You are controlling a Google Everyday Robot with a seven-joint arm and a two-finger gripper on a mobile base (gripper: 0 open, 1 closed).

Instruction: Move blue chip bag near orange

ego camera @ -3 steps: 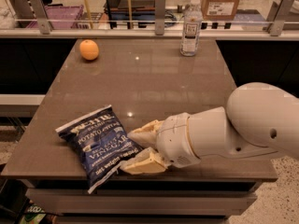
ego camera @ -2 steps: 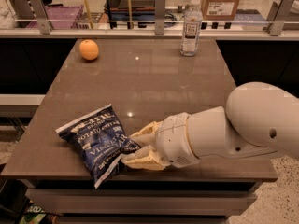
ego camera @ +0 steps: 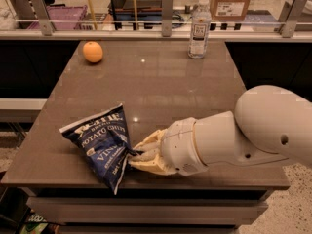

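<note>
The blue chip bag (ego camera: 101, 143), dark navy with white lettering, sits at the front left of the brown table (ego camera: 161, 87), its left side tipped up. My gripper (ego camera: 134, 154) reaches in from the right at the table's front edge, and its cream fingers (ego camera: 146, 141) are closed on the bag's right edge. The orange (ego camera: 92, 51), small and round, lies at the far left corner of the table, well away from the bag and the gripper.
A clear water bottle (ego camera: 200, 28) stands at the back of the table, right of centre. A rail with metal posts (ego camera: 167, 6) runs behind the table. A cardboard box (ego camera: 233, 1) sits beyond it. My white arm (ego camera: 253, 130) covers the front right.
The fingers have closed onto the bag's right edge. The bag has shifted and tipped up compared with a second ago. The orange and bottle have not moved.
</note>
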